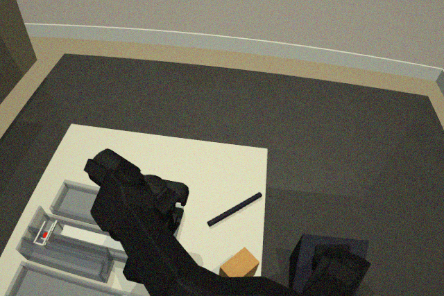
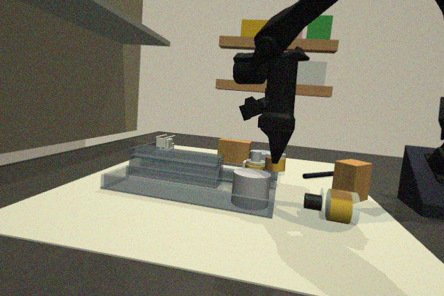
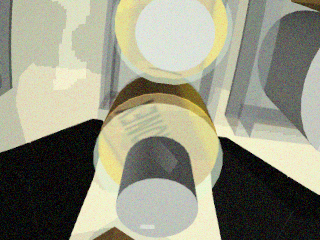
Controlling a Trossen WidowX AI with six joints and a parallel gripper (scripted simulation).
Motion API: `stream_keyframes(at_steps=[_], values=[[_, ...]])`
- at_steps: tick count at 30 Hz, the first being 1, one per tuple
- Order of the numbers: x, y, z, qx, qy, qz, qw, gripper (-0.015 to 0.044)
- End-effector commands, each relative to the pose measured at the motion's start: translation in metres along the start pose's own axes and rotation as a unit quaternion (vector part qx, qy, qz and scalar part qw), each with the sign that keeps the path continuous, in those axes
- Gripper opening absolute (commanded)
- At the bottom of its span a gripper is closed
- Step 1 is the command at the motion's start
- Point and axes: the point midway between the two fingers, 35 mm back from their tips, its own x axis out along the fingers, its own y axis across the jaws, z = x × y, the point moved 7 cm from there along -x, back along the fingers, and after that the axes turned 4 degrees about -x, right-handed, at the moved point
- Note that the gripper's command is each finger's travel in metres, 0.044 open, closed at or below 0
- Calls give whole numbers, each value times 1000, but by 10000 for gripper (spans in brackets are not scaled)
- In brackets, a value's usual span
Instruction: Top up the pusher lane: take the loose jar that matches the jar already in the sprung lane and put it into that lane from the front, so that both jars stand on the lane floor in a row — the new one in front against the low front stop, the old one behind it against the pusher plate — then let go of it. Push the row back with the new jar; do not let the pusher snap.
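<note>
The end effector (image 1: pixel 175 215) (image 2: pixel 275 159) (image 3: pixel 158 140) is pointing straight down in the exterior view and pinching an amber jar (image 2: pixel 281 165) (image 3: pixel 160 117) between its two black fingers. The held jar is standing upright at the front end of the sprung lane (image 2: pixel 175 163); whether its base is clearing the front stop cannot be told.

In the wrist view, the matching jar (image 2: pixel 255 165) (image 3: pixel 121 30) is standing at twelve o'clock from the held one, inside the lane, its narrow lid facing up. The two are overlapping in that view, so contact between them cannot be judged.

In the exterior view, a plain grey cylinder (image 2: pixel 250 188) is standing in the nearer tray (image 2: pixel 161 190) at seven o'clock from the end effector. An amber jar with a black cap (image 2: pixel 340 206) is lying on its side on the counter (image 1: pixel 215 174) (image 2: pixel 107 224) (image 3: pixel 45 100) at four o'clock, its cap pointing toward nine. Close behind it, an orange block (image 1: pixel 239 263) (image 2: pixel 351 179) is standing, and a black rod (image 1: pixel 234 209) (image 2: pixel 318 175) is lying at three o'clock. Another orange block (image 2: pixel 234 151) is standing at nine o'clock.

Farther out at nine to ten o'clock, a white frame (image 1: pixel 53 231) (image 2: pixel 164 142) is rising at the lane's rear, the top view showing a red mark inside it. Two wooden wall shelves (image 2: pixel 279 44) are hanging beyond the arm (image 1: pixel 150 231) (image 2: pixel 315 2).
</note>
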Motion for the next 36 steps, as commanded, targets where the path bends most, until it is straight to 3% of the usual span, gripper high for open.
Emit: stream_keyframes(at_steps=[1,36], values=[[-4,0,8,-6,-12,-1,1000,0],[-8,0,20,-6,-13,-1,1000,0]])
